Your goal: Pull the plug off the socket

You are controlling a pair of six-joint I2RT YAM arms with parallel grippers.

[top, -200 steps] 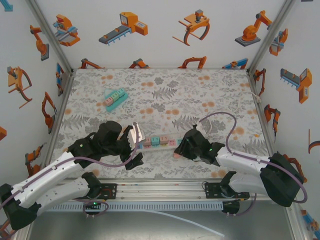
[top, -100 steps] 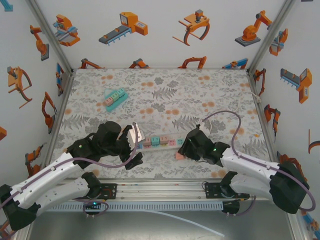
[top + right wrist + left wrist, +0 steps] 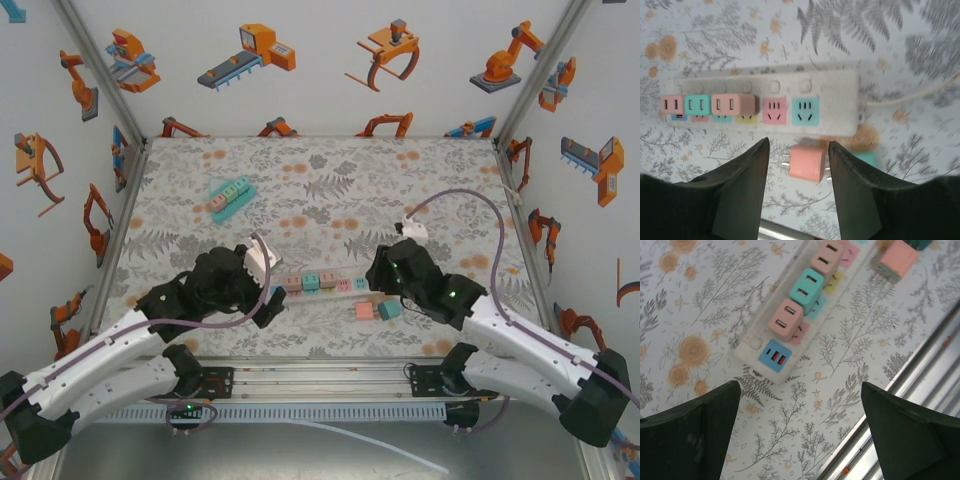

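A white power strip [image 3: 330, 290] lies across the near middle of the table. Three plugs stand in it: pink [image 3: 672, 104], teal [image 3: 697, 104] and pink [image 3: 732, 105]. Its two sockets [image 3: 790, 110] at the right are bare. A loose pink plug [image 3: 807, 163] lies on the table just in front of the strip, with a teal plug [image 3: 389, 311] beside it. My right gripper [image 3: 799, 195] hangs open above the loose pink plug without touching it. My left gripper [image 3: 800, 430] is wide open over the table just short of the strip's left end [image 3: 752, 352].
A second strip on a teal base [image 3: 231, 197] lies at the back left. The white strip's cord runs right to a white end [image 3: 413, 229]. The metal rail [image 3: 320, 378] borders the table's near edge, and printed walls close the other sides.
My right gripper has opened, let go of the teal plug and drawn back up over the strip. The teal plug now rests beside the pink one. My left gripper shifted slightly.
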